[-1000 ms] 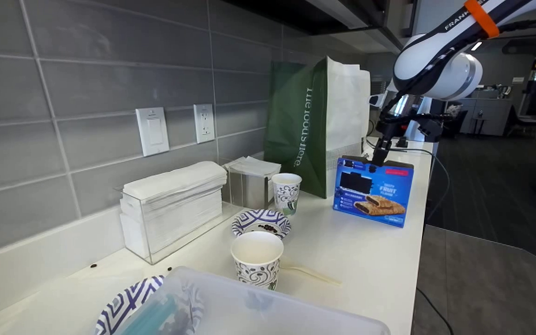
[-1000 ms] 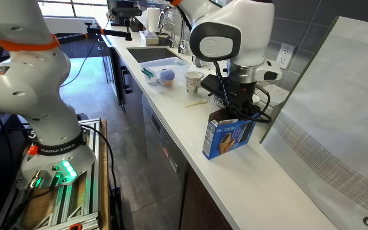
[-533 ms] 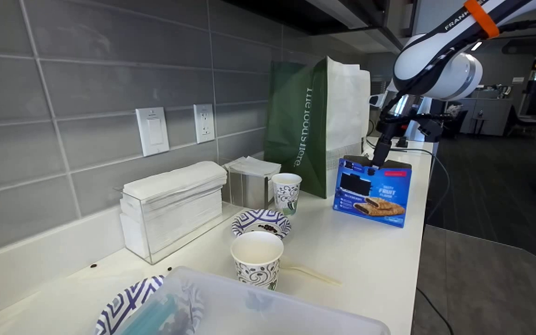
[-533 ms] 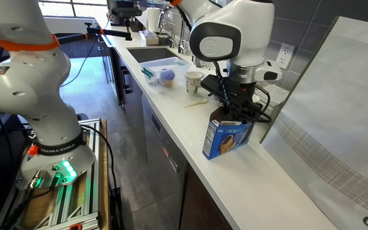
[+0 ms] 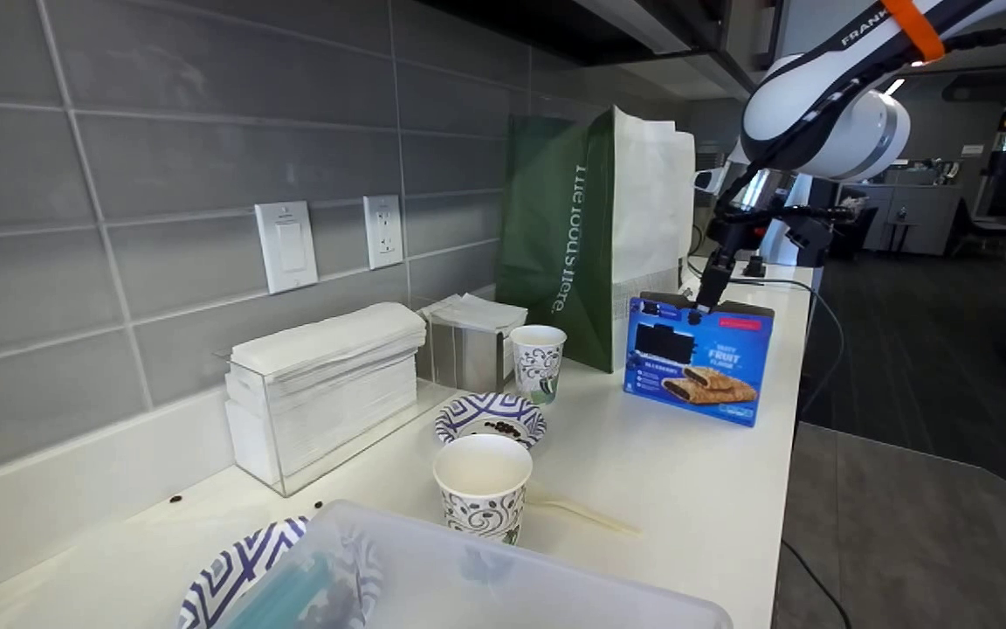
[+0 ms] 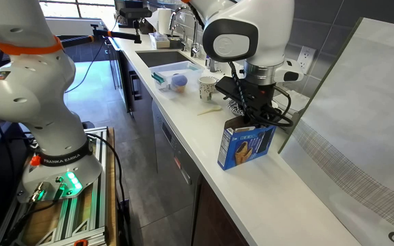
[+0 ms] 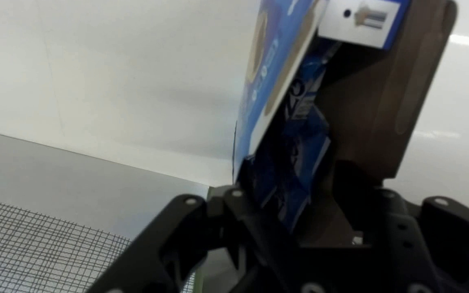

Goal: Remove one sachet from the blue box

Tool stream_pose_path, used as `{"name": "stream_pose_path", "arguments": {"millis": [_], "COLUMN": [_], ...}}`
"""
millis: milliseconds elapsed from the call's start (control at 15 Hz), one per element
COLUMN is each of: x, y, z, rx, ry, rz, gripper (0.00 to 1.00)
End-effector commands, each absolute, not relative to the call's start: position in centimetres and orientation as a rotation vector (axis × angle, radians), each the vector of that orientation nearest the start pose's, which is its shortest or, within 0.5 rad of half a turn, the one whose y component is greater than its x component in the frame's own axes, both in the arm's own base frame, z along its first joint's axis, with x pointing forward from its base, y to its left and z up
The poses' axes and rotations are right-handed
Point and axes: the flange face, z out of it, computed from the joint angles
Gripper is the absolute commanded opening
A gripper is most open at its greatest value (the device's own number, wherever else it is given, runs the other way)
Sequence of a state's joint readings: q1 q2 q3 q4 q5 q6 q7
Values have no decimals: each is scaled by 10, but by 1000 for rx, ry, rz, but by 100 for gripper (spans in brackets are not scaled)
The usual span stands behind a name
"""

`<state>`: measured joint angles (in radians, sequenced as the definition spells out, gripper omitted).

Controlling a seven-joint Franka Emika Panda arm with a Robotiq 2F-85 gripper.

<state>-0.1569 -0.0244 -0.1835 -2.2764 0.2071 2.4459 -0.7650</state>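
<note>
Blue box (image 5: 708, 362) sits upright on the table (image 6: 268, 191), sachets (image 7: 310, 142) tucked inside. We've got the gripper (image 7: 297, 173) at its top, jaws apart; can't tell how deep.

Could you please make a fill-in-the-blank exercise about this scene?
On the blue box, "____" is printed between "TASTY" and "FLAVOR".
The wrapped sachets lie ____ the box, not outside it.
The claw is at the box's ____, not its bottom.
The lights on the robot base glow ____.

Missing: FRUIT; inside; top; green.
</note>
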Motion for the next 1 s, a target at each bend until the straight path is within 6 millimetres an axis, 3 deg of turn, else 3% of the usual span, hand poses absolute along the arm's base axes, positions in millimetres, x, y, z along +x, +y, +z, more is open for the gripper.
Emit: {"name": "stream_pose_path", "arguments": {"millis": [0,267,533,667,933], "x": [499,498,497,497,495], "y": [-176,-175,-174,-173,-172], "z": [376,373,371,370,366], "rx": [-3051,-3047,-3043,-3035,-3025], "ry": [-416,-413,-391,-374,-350], "rz": [-332,-322,-342,-346,-342], "gripper": [50,47,32,35,28]}}
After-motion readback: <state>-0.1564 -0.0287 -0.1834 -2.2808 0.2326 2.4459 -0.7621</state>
